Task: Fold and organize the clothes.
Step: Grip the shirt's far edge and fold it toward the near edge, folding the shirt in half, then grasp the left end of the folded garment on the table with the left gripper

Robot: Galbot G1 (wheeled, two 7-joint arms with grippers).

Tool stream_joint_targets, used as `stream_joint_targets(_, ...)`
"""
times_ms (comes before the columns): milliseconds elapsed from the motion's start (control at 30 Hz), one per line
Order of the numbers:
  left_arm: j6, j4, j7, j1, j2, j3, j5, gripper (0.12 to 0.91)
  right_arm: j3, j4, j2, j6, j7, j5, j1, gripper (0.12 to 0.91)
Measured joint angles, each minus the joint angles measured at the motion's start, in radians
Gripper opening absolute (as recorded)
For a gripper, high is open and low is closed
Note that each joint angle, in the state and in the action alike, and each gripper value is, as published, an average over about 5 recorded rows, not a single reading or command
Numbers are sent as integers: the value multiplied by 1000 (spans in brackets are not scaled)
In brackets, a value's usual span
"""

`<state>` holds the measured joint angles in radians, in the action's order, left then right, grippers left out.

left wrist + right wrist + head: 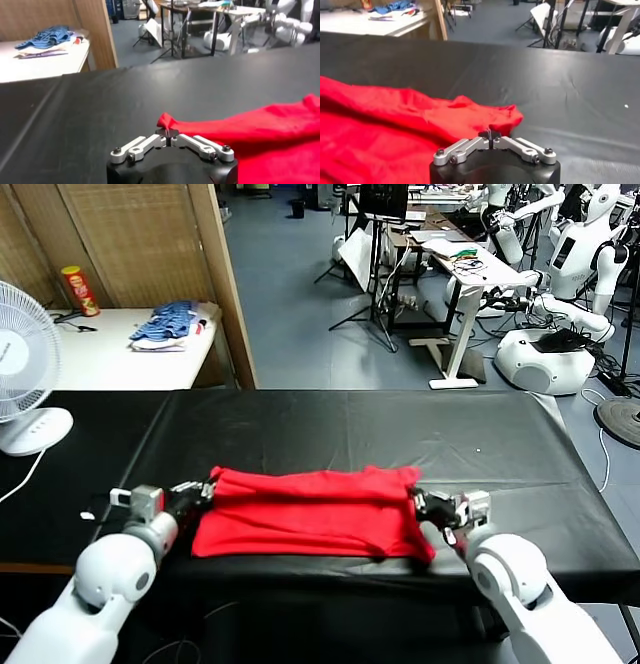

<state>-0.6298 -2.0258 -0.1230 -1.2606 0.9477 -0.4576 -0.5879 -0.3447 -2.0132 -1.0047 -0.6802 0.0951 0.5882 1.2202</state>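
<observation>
Your red T-shirt (312, 511) lies folded into a wide band on the black table (330, 429), near the table's front edge and roughly midway along it. Your left gripper (205, 491) sits at the shirt's left end, its jaws closed tight on a pinch of red cloth at the upper left corner; the left wrist view shows that corner bunched up between the closed tips (167, 133). Your right gripper (428, 506) is at the shirt's right end, jaws likewise closed on the fabric edge there, which the right wrist view shows gathered at the tips (490, 135). Beyond the shirt's far left, a white fan (25, 374) stands on the table, and a blue striped pile of clothes (167, 326) rests on a separate white table behind it.
</observation>
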Motion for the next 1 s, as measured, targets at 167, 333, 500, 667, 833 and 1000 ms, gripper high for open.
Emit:
stream_joint_targets(167, 0, -14, 2, -46, 8, -5, 40, 128, -15, -16, -1, -3, -3, 0, 27, 122)
stream_joint_targets(333, -9, -32, 9, -83, 19, -8, 80, 128, -42, -44, 4, -17, -15, 11, 56, 139)
stream_joint_targets(500, -23, -54, 19, -115, 27, -22, 108, 270, -105, -100, 15, -15, -15, 60, 100, 363)
stream_joint_targets(667, -23, -82, 30, -142, 17, -51, 101, 538, -163, -120, 4, 40, 12, 75, 104, 614)
stream_joint_targets(833, -2, -73, -18, -118, 12, -78, -14, 766, -151, -64, -44, 87, 42, 15, 49, 780)
stream_joint_targets(1000, 25, -24, -89, -45, 48, -68, -185, 797, -107, 19, -100, 92, 63, -27, -8, 798)
